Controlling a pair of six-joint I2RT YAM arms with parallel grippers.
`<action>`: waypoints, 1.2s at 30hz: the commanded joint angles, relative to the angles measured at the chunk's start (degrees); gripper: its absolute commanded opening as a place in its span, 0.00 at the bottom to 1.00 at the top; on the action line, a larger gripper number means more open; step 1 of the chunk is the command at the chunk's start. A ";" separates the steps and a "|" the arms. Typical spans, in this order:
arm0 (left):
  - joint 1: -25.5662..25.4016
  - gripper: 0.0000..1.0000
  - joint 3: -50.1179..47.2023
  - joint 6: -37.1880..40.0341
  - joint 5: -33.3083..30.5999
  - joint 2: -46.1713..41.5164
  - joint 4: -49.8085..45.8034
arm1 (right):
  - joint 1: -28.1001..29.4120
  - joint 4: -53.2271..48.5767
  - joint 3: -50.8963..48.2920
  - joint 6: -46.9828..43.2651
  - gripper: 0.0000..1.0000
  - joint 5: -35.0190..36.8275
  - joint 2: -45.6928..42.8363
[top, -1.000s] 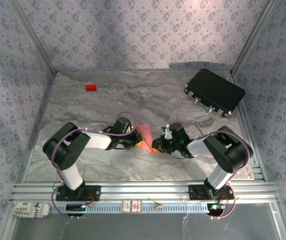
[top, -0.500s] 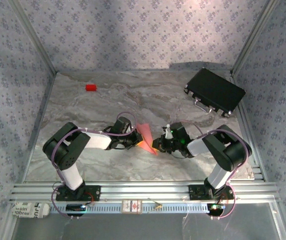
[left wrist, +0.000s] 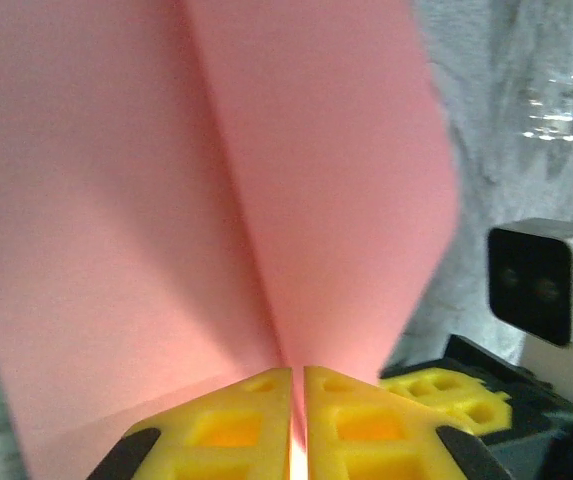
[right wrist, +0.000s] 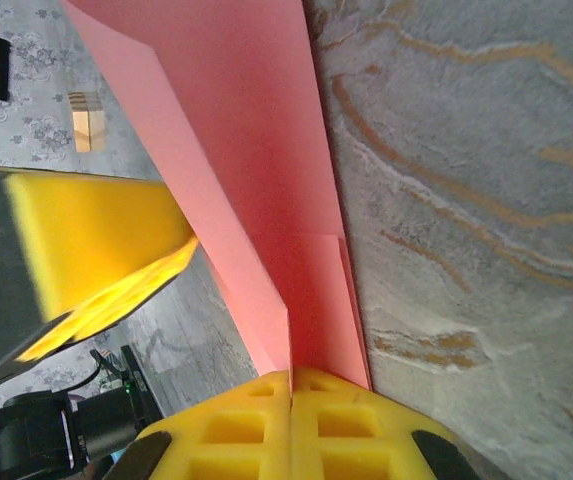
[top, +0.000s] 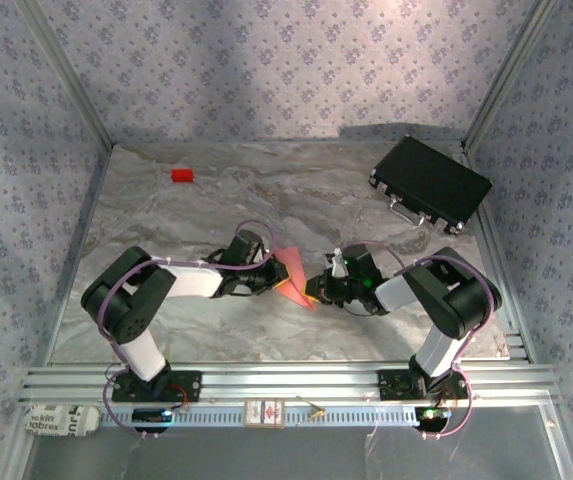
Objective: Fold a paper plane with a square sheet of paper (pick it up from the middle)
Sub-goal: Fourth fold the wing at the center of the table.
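At the far left of the marbled table [top: 146,225] lies one small red block [top: 181,175], well apart from the work and, by my judgement, no part of it. Next comes the left gripper [top: 266,283], near the middle of the table; in its wrist view the left gripper [left wrist: 297,378] has its yellow fingers slightly apart at the lower edge of the pink sheet of paper [left wrist: 166,200], right where a sharp crease runs up the sheet. The sheet of paper [top: 291,268] lies on the table between the two arms, with both claws down at it. To its right, the right gripper [top: 316,290] meets it from the other side; seen from that wrist, the right gripper [right wrist: 291,378] is closed tight on the sheet of paper [right wrist: 246,150], where a smaller doubled flap lies against the main panel. At the far right sits one black case [top: 431,185], untouched. As for progress, the pick-up is done and at least one long centre fold is in, perhaps a second layer too, but the shape looks broad and not yet a slim dart, so I judge the nose and wing folds remain. The count: one sheet, two grippers, one block, one case.
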 commanded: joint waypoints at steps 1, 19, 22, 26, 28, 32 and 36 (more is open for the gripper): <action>-0.72 0.11 2.51 1.25 2.35 -1.31 3.07 | -0.07 -2.12 -1.07 0.25 0.01 1.88 1.89; -0.63 0.10 7.37 1.80 0.55 8.31 2.73 | -0.59 -2.83 -0.83 0.02 0.00 1.60 1.89; -0.54 0.10 7.29 1.80 0.12 8.76 2.64 | -0.59 -3.21 -0.91 -0.04 0.00 1.79 1.71; -0.57 0.10 7.51 1.89 0.10 9.33 2.48 | -0.59 -3.46 -0.84 -0.15 0.00 1.72 1.71; -0.54 0.10 7.47 1.89 -0.11 9.44 2.20 | -0.59 -3.61 -0.82 -0.23 0.00 1.77 1.64; -0.50 0.10 7.31 2.02 -0.60 9.69 1.38 | -0.59 -4.05 -0.75 -0.33 0.00 1.79 1.59; -0.39 0.09 7.67 2.11 -0.41 10.34 0.28 | -0.59 -4.26 -0.66 -0.31 0.00 1.87 1.47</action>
